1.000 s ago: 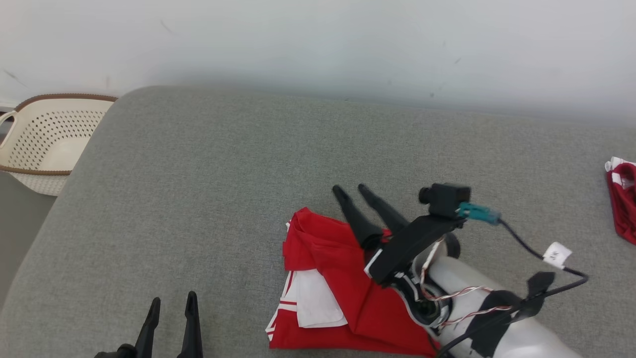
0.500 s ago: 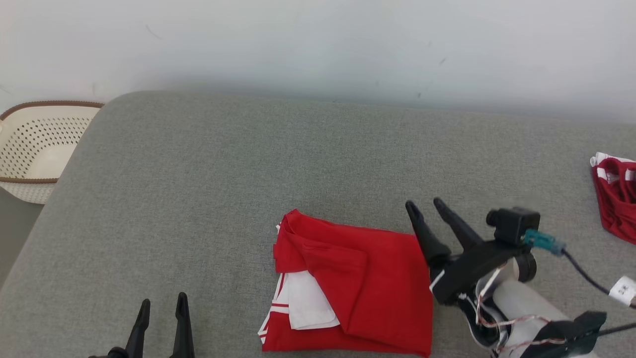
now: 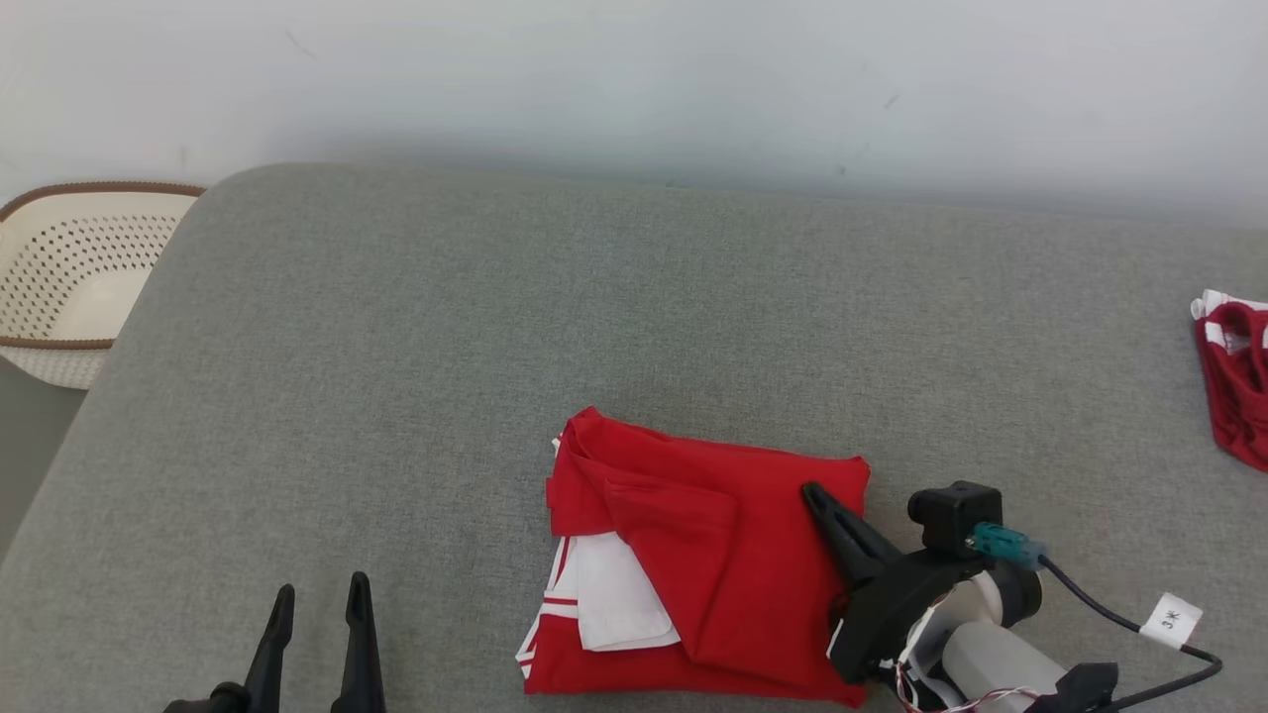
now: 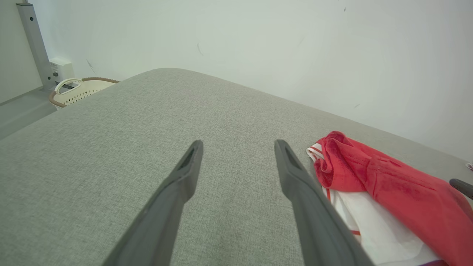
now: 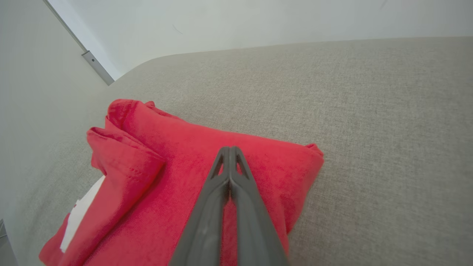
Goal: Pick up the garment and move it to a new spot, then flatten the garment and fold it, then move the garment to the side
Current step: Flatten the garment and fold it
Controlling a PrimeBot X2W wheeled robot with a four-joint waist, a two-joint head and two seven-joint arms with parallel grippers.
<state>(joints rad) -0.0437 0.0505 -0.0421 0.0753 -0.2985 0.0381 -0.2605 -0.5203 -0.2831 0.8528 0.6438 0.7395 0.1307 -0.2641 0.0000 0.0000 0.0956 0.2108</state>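
**Folded garment – R gripper closed on top**

Red-and-white garment lies folded on the grey cushion, near side, right of centre. R gripper sits over its right part, fingers pressed together, no cloth seen betw. them. L gripper is spread wide and empty – well apart, to the garment's left.

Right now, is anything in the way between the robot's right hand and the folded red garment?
Nothing visible. The right hand, fingers shut together, lies over the red garment near its right edge. A second red garment lies far off at the right edge of the grey cushion.
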